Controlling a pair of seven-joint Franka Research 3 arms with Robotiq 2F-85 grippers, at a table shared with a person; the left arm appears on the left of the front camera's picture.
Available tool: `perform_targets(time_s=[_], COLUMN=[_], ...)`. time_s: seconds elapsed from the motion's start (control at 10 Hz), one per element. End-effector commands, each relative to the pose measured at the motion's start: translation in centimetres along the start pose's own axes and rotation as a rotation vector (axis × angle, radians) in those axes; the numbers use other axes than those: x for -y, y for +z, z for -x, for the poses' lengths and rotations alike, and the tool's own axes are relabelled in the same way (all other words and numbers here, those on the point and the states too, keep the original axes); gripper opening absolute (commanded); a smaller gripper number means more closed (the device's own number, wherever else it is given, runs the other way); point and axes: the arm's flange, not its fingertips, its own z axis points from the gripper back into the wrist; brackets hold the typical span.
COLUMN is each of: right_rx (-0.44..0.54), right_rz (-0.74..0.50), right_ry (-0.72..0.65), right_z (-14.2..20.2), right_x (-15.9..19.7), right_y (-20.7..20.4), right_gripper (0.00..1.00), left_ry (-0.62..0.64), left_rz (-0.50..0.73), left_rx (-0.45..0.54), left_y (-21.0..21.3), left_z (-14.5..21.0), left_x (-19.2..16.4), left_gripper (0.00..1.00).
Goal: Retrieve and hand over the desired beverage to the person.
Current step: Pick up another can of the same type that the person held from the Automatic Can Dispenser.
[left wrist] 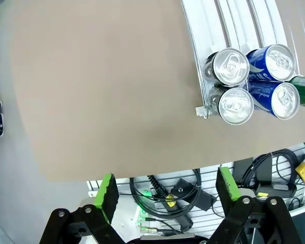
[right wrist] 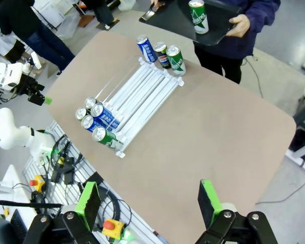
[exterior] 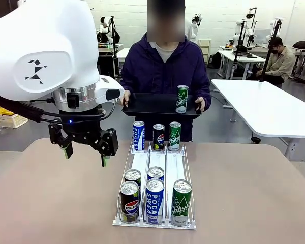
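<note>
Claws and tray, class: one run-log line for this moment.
left claw: open, empty | right claw: open, empty | green can: on tray held by person

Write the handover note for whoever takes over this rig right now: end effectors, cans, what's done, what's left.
Left end effector: open, empty, hovering over the table left of the rack.
Right end effector: open, empty, high above the table's near side.
Rack: three far-end cans, five near-end cans.
The person at the far side holds a black tray; one green can stands upright on it.
Done: a can is on the tray.
Left: the pictures do not tell whether another drink is wanted; if not, probably only pulling the arms back.
</note>
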Motion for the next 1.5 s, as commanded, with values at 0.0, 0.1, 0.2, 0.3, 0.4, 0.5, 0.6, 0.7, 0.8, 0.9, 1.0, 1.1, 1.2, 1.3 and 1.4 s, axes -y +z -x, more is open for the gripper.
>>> perform_targets(time_s=[0.0,0.1,0.2,0.3,0.4,0.5,0.6,0.7,0.8,0.9,1.0,1.1,1.2,1.3,1.4], right_rx=[0.012,0.012,0.012,0.012,0.012,0.012,0.012,0.012,0.012,0.012,0.012,0.012,0.012,0.012,0.012], right_rz=[-0.006,-0.006,-0.006,-0.006,-0.006,-0.006,-0.006,-0.006,-0.006,-0.006,-0.006,-0.006,-0.006,-0.006,-0.006], right_ry=[0.010,0.010,0.010,0.010,0.010,0.010,0.010,0.010,0.010,0.010,0.010,0.010,0.010,0.010,0.010], right_z=[-0.1,-0.1,-0.1,-0.1,-0.1,-0.1,-0.1,-0.1,-0.1,-0.1,-0.1,-0.1,-0.1,-0.1,-0.1], right_x=[0.1,0.1,0.1,0.1,0.1,0.1,0.1,0.1,0.1,0.1,0.1,0.1,0.1,0.1,0.1], right_y=[0.0,0.0,0.0,0.0,0.0,0.0,0.0,0.0,0.0,0.0,0.0,0.0,0.0,0.0,0.0], right_gripper=[1.00,1.00,1.00,1.00,1.00,1.00,1.00,1.00,1.00,1.00,1.00,1.00,1.00,1.00,1.00], left_ry=[0.006,0.006,0.006,0.002,-0.037,-0.024,-0.033,-0.017,0.004,0.038,0.067,0.103,0.134,0.149,0.151], left_rz=[-0.016,-0.016,-0.016,0.000,0.024,0.027,0.048,0.078,0.091,0.094,0.096,0.094,0.094,0.098,0.108], left_rx=[0.008,0.008,0.008,0.001,0.005,0.004,0.012,-0.009,-0.036,-0.063,-0.082,-0.091,-0.094,-0.086,-0.087], left_y=[0.0,0.0,0.0,0.0,-0.4,-0.7,-1.3,-2.2,-3.5,-5.0,-6.0,-6.9,-7.6,-8.0,-8.5], left_z=[0.1,0.1,0.1,-0.1,0.4,0.7,0.9,0.7,0.5,0.3,0.3,0.2,0.2,0.0,-0.1], left_x=[-0.4,-0.4,-0.4,-0.2,1.0,1.8,2.2,2.6,3.2,4.0,4.8,5.6,6.4,6.9,7.4], left_gripper=[1.00,1.00,1.00,1.00,1.00,1.00,1.00,1.00,1.00,1.00,1.00,1.00,1.00,1.00,1.00])
